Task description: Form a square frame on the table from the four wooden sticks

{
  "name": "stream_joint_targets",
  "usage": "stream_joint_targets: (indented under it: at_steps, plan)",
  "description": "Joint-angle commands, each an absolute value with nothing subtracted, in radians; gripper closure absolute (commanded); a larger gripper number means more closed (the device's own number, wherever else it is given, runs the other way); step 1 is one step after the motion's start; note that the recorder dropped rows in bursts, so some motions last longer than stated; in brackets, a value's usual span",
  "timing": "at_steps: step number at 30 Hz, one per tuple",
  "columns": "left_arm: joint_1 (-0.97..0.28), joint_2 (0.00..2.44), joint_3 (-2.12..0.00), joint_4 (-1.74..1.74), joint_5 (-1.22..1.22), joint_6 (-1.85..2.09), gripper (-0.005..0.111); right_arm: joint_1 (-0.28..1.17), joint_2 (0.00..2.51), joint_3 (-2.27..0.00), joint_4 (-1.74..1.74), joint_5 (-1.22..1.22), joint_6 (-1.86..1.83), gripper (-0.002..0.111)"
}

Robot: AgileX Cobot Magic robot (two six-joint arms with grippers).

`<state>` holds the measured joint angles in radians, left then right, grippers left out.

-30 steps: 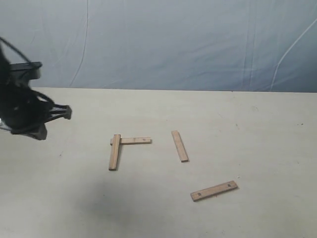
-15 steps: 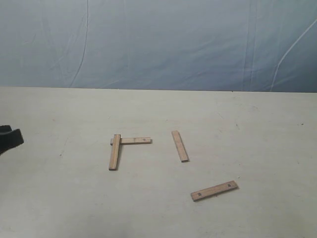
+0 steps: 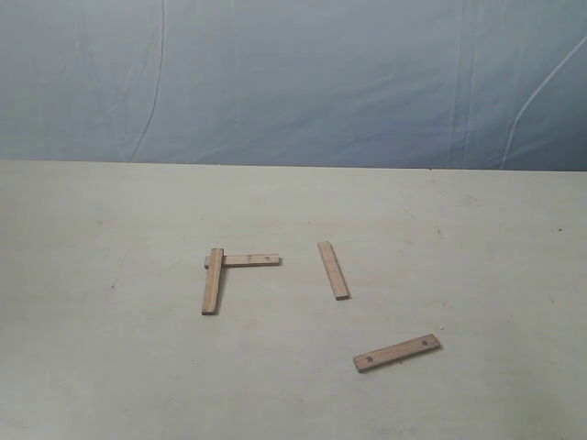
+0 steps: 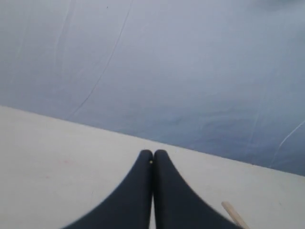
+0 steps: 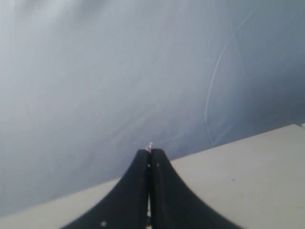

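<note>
Your left gripper [image 4: 153, 160] and right gripper [image 5: 150, 151] had fingers pressed together, empty. On the table [image 3: 477, 257], the L-shaped pair [image 3: 215, 261] had the third stick [image 3: 333, 269] at 3 o'clock, the fourth stick [image 3: 396, 352] at 4.

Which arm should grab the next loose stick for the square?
Probably the right gripper: the plain flat light-brown wooden stick and the holed stick both lie on its side of the pale beige table.

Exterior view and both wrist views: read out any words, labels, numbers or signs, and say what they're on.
None. No readable text shows on the sticks, the table, the cloth, the left hand or the right hand.
The dark dots on the nearest stick look like holes, not writing.
</note>
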<state>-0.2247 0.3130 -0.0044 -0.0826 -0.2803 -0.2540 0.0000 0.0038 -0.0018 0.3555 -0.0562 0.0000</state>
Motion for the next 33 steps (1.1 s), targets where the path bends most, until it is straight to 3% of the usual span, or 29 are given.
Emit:
stream_joint_targets:
  at_steps: [1,7,15,25,30,33]
  plan:
    - [-0.231,0.187,0.000,-0.068,-0.234,-0.264,0.107,0.001,0.000,-0.006,0.460,-0.103,0.037,0.109]
    - [-0.231,0.012,0.000,-0.064,-0.116,-0.252,0.107,0.001,0.095,-0.101,0.344,-0.214,0.162,0.109]
    - [-0.179,0.000,0.000,-0.064,-0.045,-0.245,0.107,0.001,0.522,-0.298,-0.223,-0.700,0.626,0.109]
    - [-0.042,0.000,0.000,-0.074,0.090,-0.251,0.107,0.014,1.195,-0.820,-1.116,-0.584,1.281,0.109]
    - [-0.042,0.000,0.000,-0.105,0.129,-0.254,0.107,0.135,1.465,-1.077,-1.744,-0.396,1.861,0.109]
    - [-0.042,0.000,0.000,-0.100,0.135,-0.252,0.107,0.195,1.579,-1.138,-1.744,-0.330,1.850,0.109]
